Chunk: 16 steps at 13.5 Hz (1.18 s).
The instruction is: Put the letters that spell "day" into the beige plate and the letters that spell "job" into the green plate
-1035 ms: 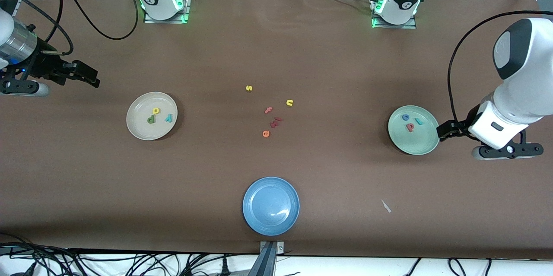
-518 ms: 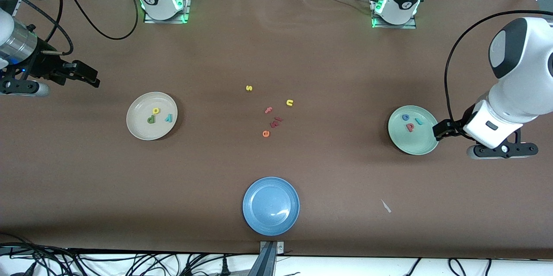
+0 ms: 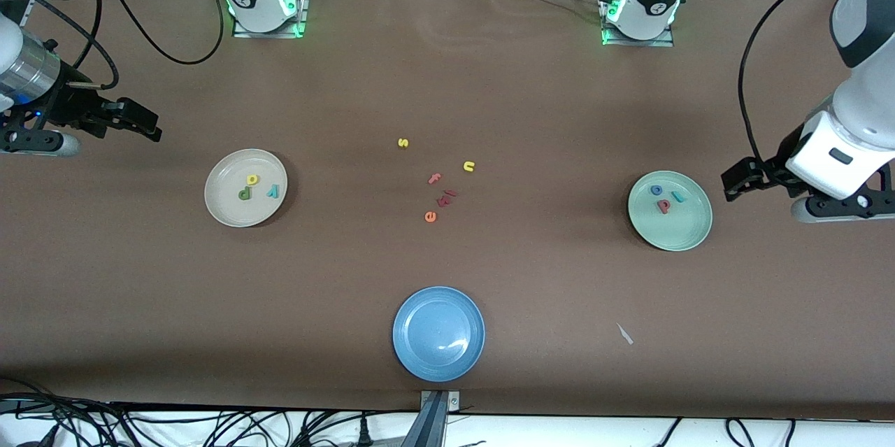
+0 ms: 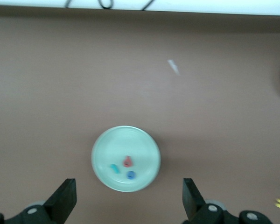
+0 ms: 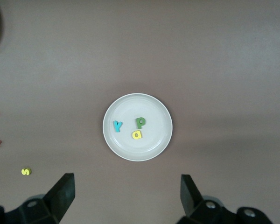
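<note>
Letters p (image 3: 244,193), a (image 3: 252,180), y (image 3: 273,189) lie flat in beige plate (image 3: 225,207); both grippers gape, empty.

The surface (image 3: 489,83) is covered in a matt brown sheet, smooth apart from a few faint creases. The beige plate (image 3: 222,208) and green plate (image 3: 682,233) look like smooth plastic with a dull sheen; the blue plate (image 3: 419,349) is glossier and shows a bright highlight. The letters in the plates look soft, matt and foam-like. Both arms have glossy white plastic shells, and their jaws are matt black.
</note>
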### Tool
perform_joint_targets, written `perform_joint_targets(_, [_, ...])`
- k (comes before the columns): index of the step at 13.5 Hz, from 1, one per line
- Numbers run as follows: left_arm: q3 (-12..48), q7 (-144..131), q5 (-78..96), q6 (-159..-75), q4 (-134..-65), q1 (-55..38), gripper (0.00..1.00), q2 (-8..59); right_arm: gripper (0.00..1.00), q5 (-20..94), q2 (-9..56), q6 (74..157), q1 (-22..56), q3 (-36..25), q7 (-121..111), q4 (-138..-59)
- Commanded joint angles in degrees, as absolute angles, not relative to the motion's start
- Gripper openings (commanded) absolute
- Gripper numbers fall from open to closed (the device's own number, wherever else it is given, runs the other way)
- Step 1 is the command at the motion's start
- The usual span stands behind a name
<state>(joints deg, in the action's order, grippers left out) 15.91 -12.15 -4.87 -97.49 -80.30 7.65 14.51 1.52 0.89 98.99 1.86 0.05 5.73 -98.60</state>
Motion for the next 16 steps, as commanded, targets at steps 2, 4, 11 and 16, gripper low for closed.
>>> perform_joint_targets(2, [15.6,-11.8,0.7,-96.9,-80.1,7.6,1.0,14.3,1.0,1.8,0.6,98.3,1.5,0.3,4.9,-98.3])
perform_joint_targets(4, [15.8,-11.8,0.6,-96.9,-80.0,7.6,1.0,14.3,1.0,1.9,0.6,98.3,1.5,0.3,4.9,-98.3])
perform_joint_targets(11, [15.0,-15.4,0.5,-97.0,-74.4,8.3,1.0,13.9,1.0,1.9,0.6,98.4,1.5,0.3,5.0,-98.3])
perform_joint_targets(16, [14.3,-16.5,0.7,-95.8,-74.4,9.2,1.0,13.9,1.0,1.5,0.6,98.8,1.7,0.4,5.0,-98.3])
